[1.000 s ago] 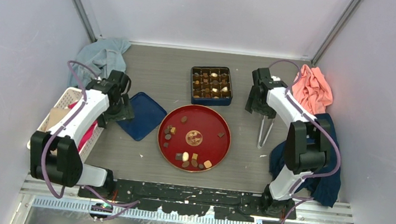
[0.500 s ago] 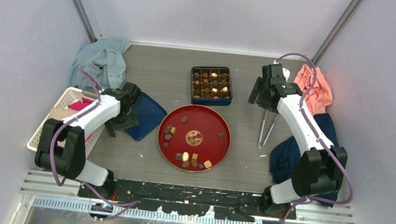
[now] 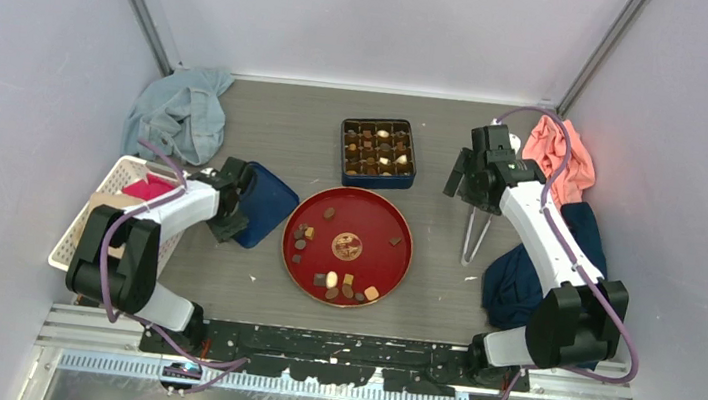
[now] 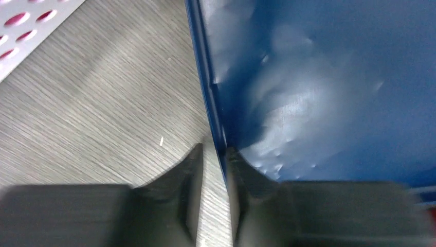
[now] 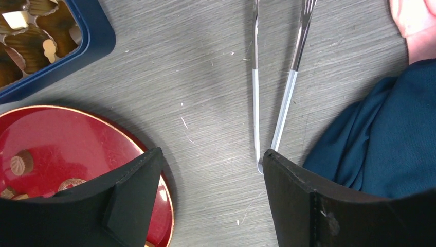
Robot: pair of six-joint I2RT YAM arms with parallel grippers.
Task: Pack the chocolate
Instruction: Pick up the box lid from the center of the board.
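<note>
The left gripper (image 4: 215, 150) has its jaws narrowed astride the rim of the blue lid (image 4: 334, 77) on the table (image 4: 103, 113); whether they pinch it, I cannot tell. Between the two pairs of jaws the chocolate (image 3: 331, 280) lies loose on the red plate (image 3: 369, 257), with more in the blue box (image 3: 377, 178) beyond. The right gripper (image 5: 211, 153) hovers with jaws wide and empty above the tongs (image 5: 285, 103), the plate to their left.
</note>
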